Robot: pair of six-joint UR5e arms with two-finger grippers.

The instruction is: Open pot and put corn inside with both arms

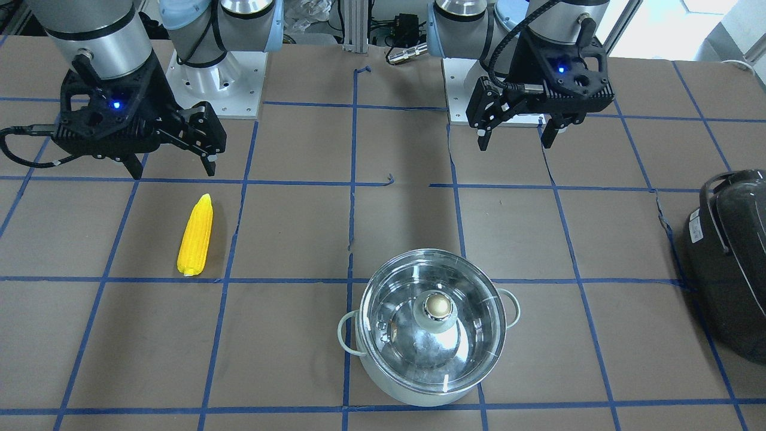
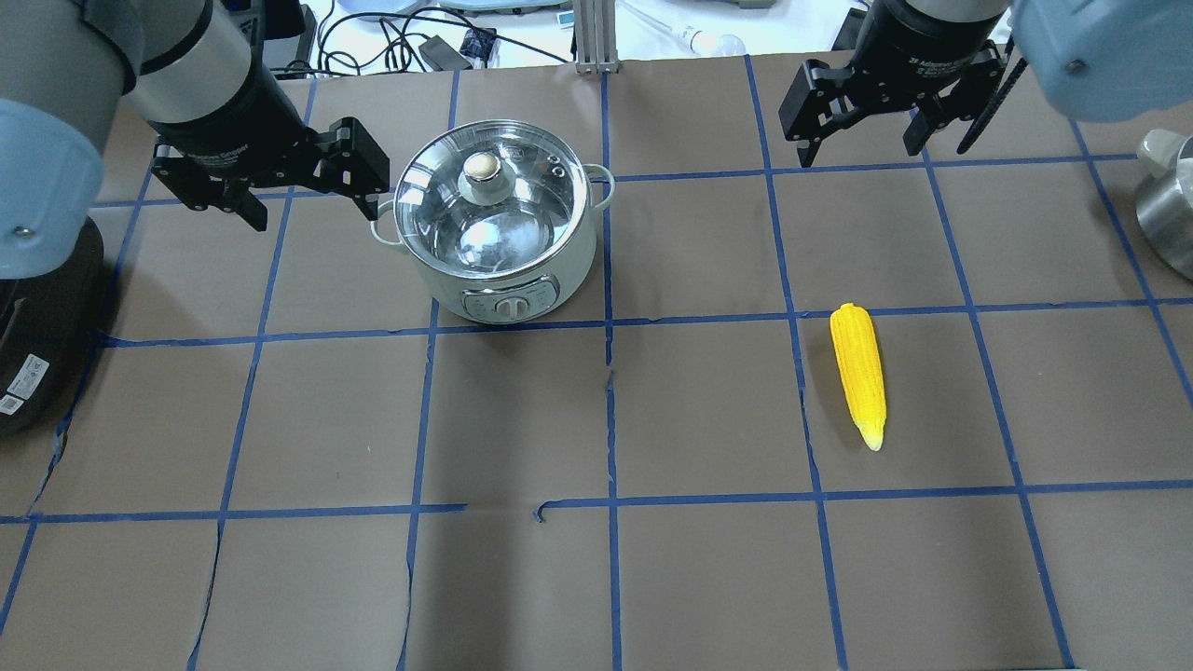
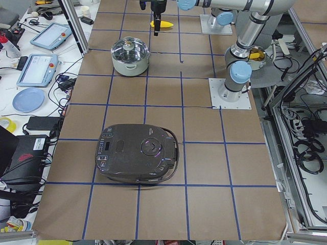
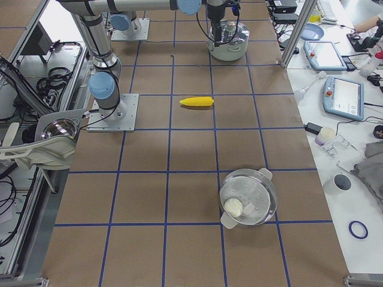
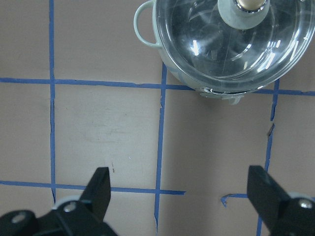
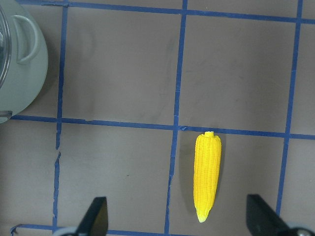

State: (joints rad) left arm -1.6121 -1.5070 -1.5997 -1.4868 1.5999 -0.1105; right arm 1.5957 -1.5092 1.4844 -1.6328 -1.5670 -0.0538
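The pot stands with its glass lid on and a metal knob on top; it also shows in the front view. The yellow corn lies flat on the table, about two grid squares from the pot, and shows in the front view too. My left gripper hangs open and empty above the table beside the pot. In the left wrist view the pot is ahead of the open fingers. My right gripper is open and empty, raised near the corn.
A large black domed appliance sits at the table's end on my left. An open steel pot stands at the end on my right. Blue tape lines grid the brown table.
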